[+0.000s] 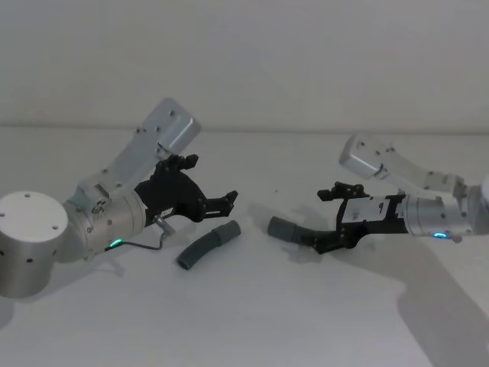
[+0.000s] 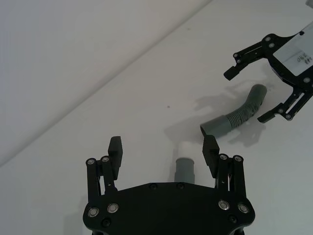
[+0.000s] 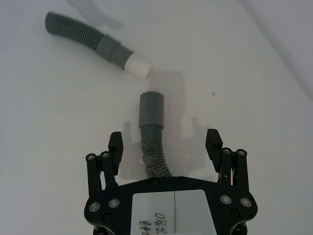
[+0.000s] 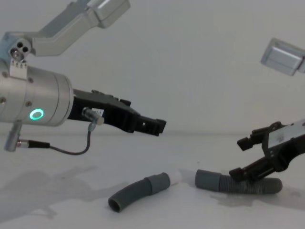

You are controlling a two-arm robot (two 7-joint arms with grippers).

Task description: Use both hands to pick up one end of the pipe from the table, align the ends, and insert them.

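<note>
Two dark grey pipe pieces lie on the white table [image 1: 244, 321]. The left curved piece [image 1: 206, 246] [image 4: 136, 192] has a cuff with a white tip [image 4: 176, 176] [image 3: 137, 66] pointing right. My left gripper [image 1: 227, 202] [image 2: 163, 152] hangs open above that cuff [image 2: 185, 169], not touching it. The right ribbed piece [image 1: 294, 232] [image 3: 152, 147] points its cuff [image 3: 150, 108] at the white tip, a short gap apart. Low over the table, my right gripper [image 1: 327, 220] [image 3: 164, 143] [image 4: 240, 157] is open, its fingers on either side of the ribbed body.
The white table runs back to a plain pale wall [image 1: 267, 61]. A thin grey cable [image 4: 71, 150] hangs from my left wrist. Bare table lies in front of both pieces.
</note>
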